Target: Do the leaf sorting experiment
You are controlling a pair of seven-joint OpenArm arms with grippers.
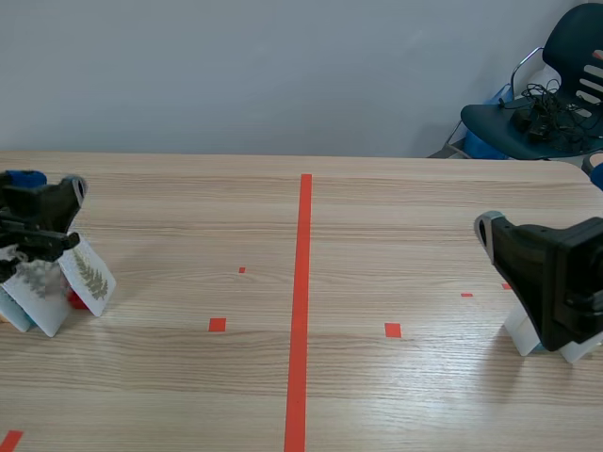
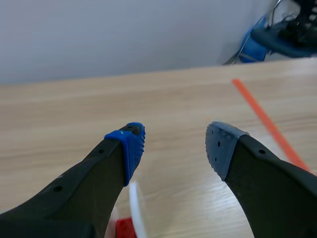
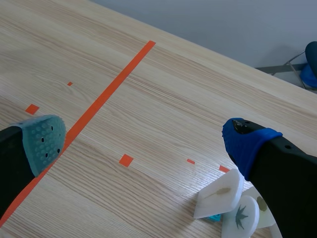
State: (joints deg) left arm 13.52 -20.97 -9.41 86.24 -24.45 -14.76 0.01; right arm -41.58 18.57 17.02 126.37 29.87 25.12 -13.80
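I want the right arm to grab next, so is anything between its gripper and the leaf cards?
Nothing visible is. The open right gripper hangs high above the white leaf cards, which lean together on the table.

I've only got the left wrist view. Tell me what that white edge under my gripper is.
Observer: A white fern card, tilted, next to a second leaf card, both below the left gripper.
Operator: Now report the other arm.
Observer: The right gripper is open, high over the right side of the table, by another card cluster.
Operator: Describe those cards.
Observer: One shows a pale oval leaf, another a dark star-shaped leaf.
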